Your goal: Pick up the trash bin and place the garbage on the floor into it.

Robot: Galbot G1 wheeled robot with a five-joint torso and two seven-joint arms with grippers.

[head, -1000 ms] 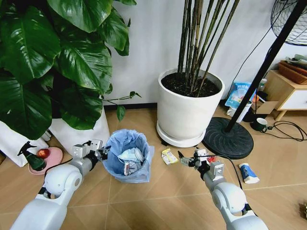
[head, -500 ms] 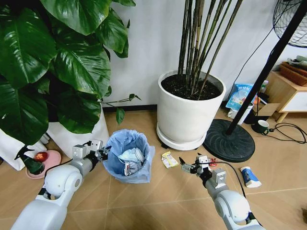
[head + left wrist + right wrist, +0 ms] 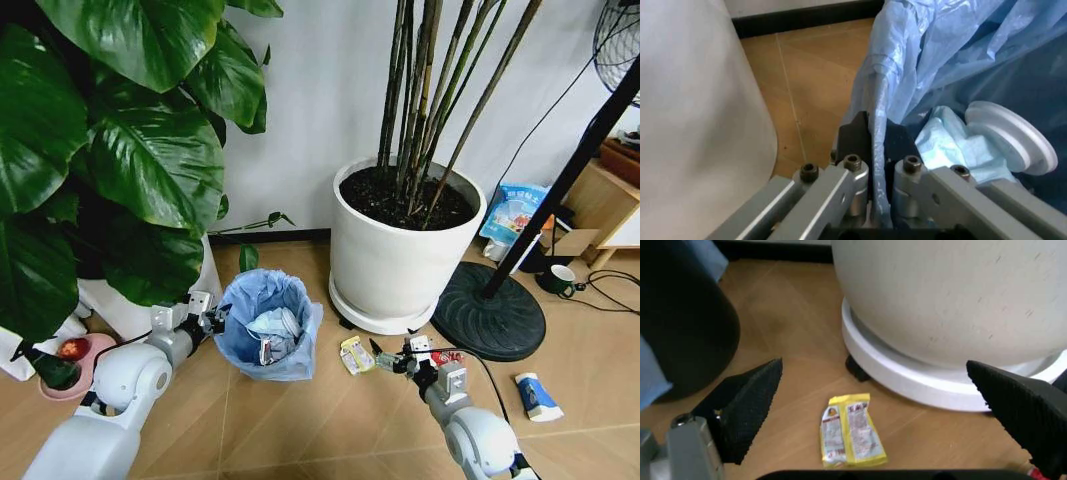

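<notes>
Over a yellow packet (image 3: 849, 435), right end effector (image 3: 880, 405) wide (left end effector (image 3: 871, 134) pinching trash bin (image 3: 264, 325) rim).

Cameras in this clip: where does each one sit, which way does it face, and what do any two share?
Head view: high on the robot, facing forward and down at the floor; both arms show, the left end effector at the trash bin, the right end effector near a yellow packet.
Left wrist view: on the left arm, facing into the bin; its fingers clamp the rim.
Right wrist view: on the right arm, facing down at the packet between open fingers, beside the white pot.
Shared: head and right wrist views both show packet and pot.
</notes>
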